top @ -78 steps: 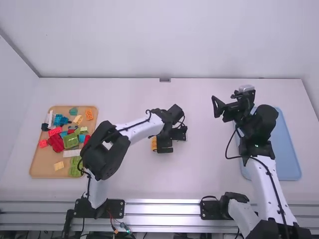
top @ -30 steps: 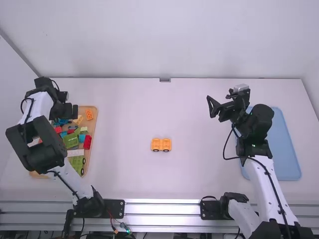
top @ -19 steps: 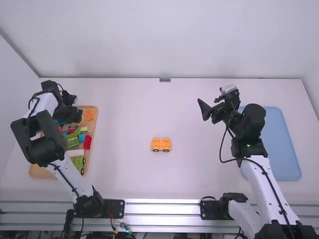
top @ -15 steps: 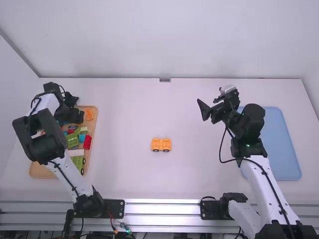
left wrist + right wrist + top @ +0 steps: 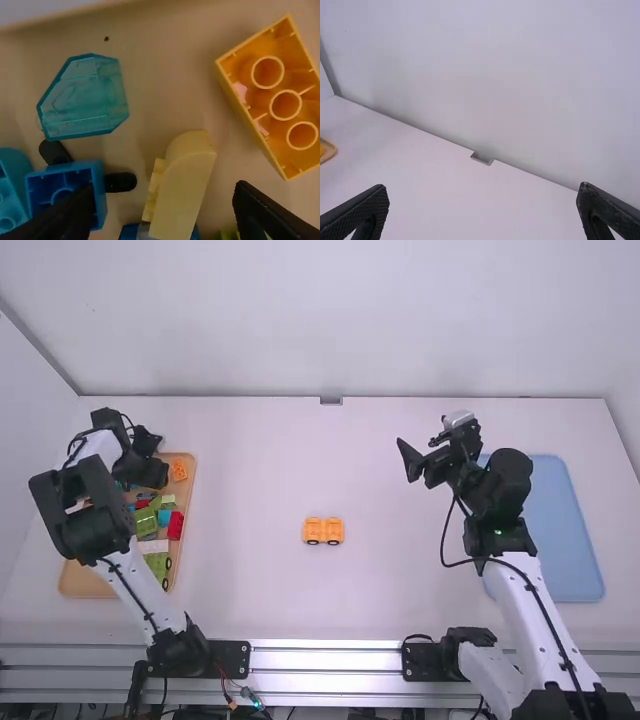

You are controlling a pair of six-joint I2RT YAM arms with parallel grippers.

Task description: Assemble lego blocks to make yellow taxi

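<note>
Lying in tan tray [image 5: 90,585]: mixed blocks [image 5: 175,527]

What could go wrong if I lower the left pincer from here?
One finger of the left pincer overlaps the open blue block in its wrist view, so it may bump that block on the way down. Closing on the pale yellow block might drag the blue piece beside its lower end. The orange block is hollow side up; picked that way, it likely won't stack without turning.
</note>
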